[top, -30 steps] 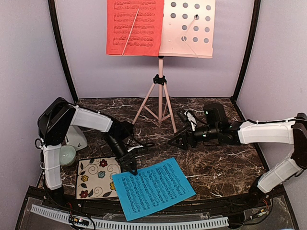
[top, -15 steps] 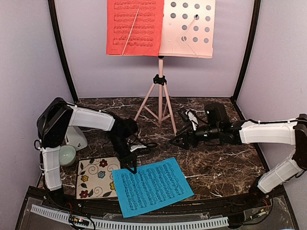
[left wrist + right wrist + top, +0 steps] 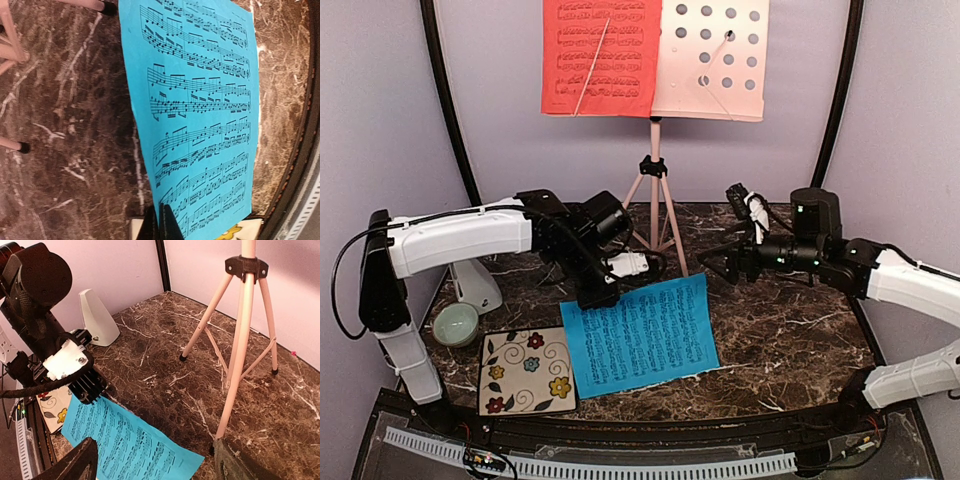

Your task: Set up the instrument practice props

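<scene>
The pale pink music stand (image 3: 655,190) stands at the back, and a red sheet (image 3: 600,55) rests on the left half of its perforated desk (image 3: 715,60). My left gripper (image 3: 598,296) is shut on the far left corner of the blue sheet (image 3: 640,335). That corner is raised while the rest of the sheet trails on the table. In the left wrist view the fingers (image 3: 170,225) pinch the blue sheet (image 3: 200,110) at its edge. My right gripper (image 3: 725,268) hovers open right of the stand's legs, nothing between its fingers. The white metronome (image 3: 478,285) stands at the far left.
A pale green bowl (image 3: 455,323) sits in front of the metronome. A floral tile (image 3: 527,370) lies at the front left, beside the blue sheet. The stand's tripod legs (image 3: 235,360) spread over the marble table (image 3: 780,340) just ahead of my right gripper (image 3: 155,467).
My left gripper shut on the blue sheet's corner, then moved up and back towards the stand, dragging the sheet along. My right arm drew back to the right and rose a little.
</scene>
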`<state>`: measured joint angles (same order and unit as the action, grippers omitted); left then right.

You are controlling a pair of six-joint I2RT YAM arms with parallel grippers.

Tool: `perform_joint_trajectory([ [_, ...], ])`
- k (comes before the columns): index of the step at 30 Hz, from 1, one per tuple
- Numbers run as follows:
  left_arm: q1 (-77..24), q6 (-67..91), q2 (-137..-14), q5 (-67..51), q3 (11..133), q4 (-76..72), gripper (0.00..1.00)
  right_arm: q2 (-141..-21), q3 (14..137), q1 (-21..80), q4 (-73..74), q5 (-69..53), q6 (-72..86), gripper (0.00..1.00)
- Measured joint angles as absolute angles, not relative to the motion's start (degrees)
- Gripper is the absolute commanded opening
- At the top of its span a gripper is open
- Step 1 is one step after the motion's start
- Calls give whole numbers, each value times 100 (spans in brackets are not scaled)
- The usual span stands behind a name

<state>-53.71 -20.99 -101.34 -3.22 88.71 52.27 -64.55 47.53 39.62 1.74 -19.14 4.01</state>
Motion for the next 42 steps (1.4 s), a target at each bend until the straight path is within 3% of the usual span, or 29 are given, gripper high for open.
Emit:
perform_joint_trajectory([
  [11, -6200, -2917, -9832, 1839, 9032, 5153, 0, -6246, 5140, 4372, 1223, -1415, -534, 80],
  [25, -6831, -3983, -9636, 2585, 8978, 4558, 0, -7155, 5686, 5142, 1743, -873, -1356, 72],
  [35, -7085, -4335, -9618, 2884, 8954, 4324, 0, -7629, 6134, 5400, 1959, -395, -1525, 25],
  [38, -7102, -4394, -9614, 3013, 8908, 4211, 0, -7684, 6173, 5537, 1977, -191, -1579, 3],
  [39, -7105, -4431, -9605, 3068, 8862, 4130, 5, -7701, 6173, 5572, 1984, -141, -1594, 0],
  [42, -7105, -4521, -9535, 3203, 8646, 3839, 39, -7725, 6173, 5631, 1973, 21, -1581, 0],
])
